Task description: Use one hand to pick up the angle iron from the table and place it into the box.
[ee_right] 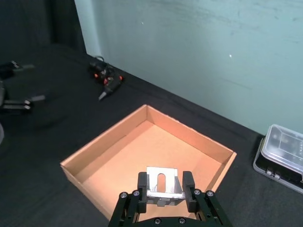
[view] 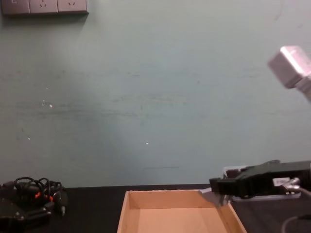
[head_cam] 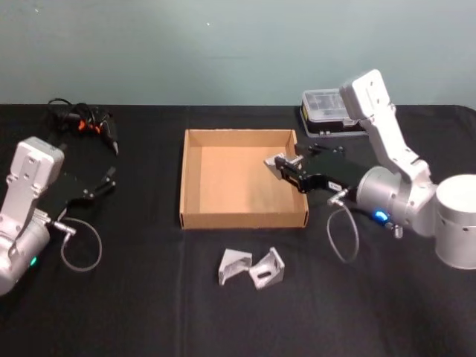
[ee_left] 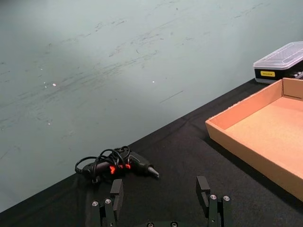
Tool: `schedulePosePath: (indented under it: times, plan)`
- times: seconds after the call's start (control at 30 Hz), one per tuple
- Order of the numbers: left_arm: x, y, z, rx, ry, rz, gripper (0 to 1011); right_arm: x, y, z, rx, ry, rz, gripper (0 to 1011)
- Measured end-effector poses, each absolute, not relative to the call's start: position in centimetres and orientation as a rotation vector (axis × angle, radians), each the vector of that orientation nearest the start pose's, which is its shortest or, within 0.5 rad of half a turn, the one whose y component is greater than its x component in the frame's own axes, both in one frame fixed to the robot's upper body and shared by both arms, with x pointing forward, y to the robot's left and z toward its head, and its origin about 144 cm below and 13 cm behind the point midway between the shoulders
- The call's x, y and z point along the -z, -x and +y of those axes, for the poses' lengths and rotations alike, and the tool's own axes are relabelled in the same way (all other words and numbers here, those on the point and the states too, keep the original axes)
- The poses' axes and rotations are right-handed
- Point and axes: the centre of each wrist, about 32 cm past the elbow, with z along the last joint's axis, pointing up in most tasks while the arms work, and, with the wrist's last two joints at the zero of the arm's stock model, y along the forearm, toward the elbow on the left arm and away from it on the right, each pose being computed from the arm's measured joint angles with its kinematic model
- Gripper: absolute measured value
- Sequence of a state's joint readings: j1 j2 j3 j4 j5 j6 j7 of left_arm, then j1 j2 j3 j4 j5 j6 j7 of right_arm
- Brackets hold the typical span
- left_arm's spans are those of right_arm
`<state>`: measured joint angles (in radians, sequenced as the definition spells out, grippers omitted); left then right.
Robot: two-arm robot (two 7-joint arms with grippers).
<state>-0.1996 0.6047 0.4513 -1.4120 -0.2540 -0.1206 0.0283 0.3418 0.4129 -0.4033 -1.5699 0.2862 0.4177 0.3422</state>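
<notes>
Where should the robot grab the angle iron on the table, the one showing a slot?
Probably from above, pinching the slotted angle iron across its plate's two side edges: they look straight and parallel. The right gripper grips the held angle iron that way.

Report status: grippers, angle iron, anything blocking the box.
Right gripper shut on angle iron, over the box's right side. Left gripper open, parked far left. Two more angle irons before the box; nothing in the way.
</notes>
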Motion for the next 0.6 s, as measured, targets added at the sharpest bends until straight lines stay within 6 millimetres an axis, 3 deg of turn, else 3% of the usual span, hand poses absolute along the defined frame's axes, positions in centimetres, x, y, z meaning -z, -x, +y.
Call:
schedulePosePath:
  times: [0.6]
  plan:
    - [-114.0, -48.9, 31.0, -1.248, -0.304, -0.285, 1011, -121.1, -56.7, -20.8, 0.94, 0.44, 0.043, 449]
